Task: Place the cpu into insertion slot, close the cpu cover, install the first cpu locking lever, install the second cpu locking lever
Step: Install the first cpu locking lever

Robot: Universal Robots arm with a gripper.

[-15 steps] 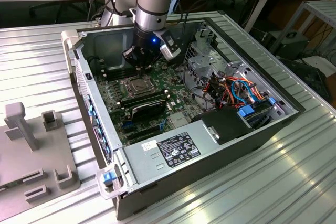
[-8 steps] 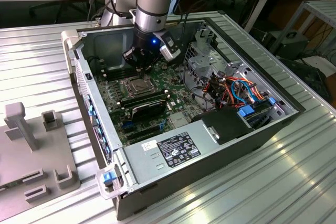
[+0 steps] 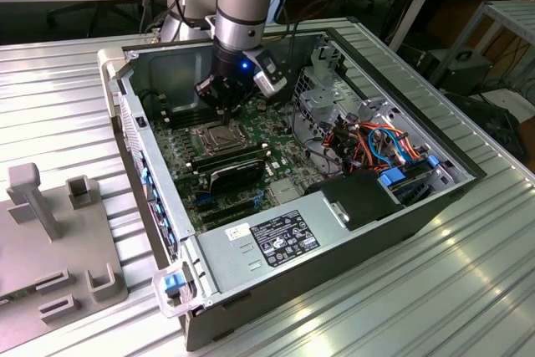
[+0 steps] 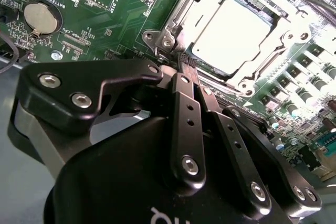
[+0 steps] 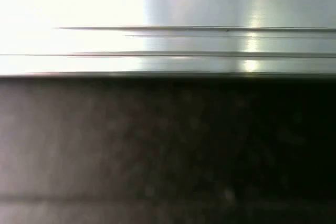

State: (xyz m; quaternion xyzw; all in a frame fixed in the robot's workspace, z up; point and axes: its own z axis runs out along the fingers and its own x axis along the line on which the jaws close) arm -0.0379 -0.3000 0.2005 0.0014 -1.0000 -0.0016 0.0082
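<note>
1. Jaws: they hang inside the open case, low over the green board. In the second wrist view the tips are drawn together, or very nearly so, and nothing is seen gripped between them.
2. Cpu: just ahead of the tips, near but apart from them. It sits flat in the slot, and its metal top glares white.
3. Cover: it lies down around the cpu with its window framing the chip. Its nearest corner is just beside the tips. Whether it is latched cannot be told.
4. Rod: a bright bar along the cover edge closest to the jaws, probably a locking lever.
5. Handling, by judgement:
   - The cpu is light, stiff and fragile underneath. It is best held by two opposite edges and never pressed on its face.
   - The cover is thin sheet metal. It is rigid enough to push flat near its free edge.
   - A lever of this kind is springy, smooth wire and apt to slip. It is best engaged near its free end.
</note>
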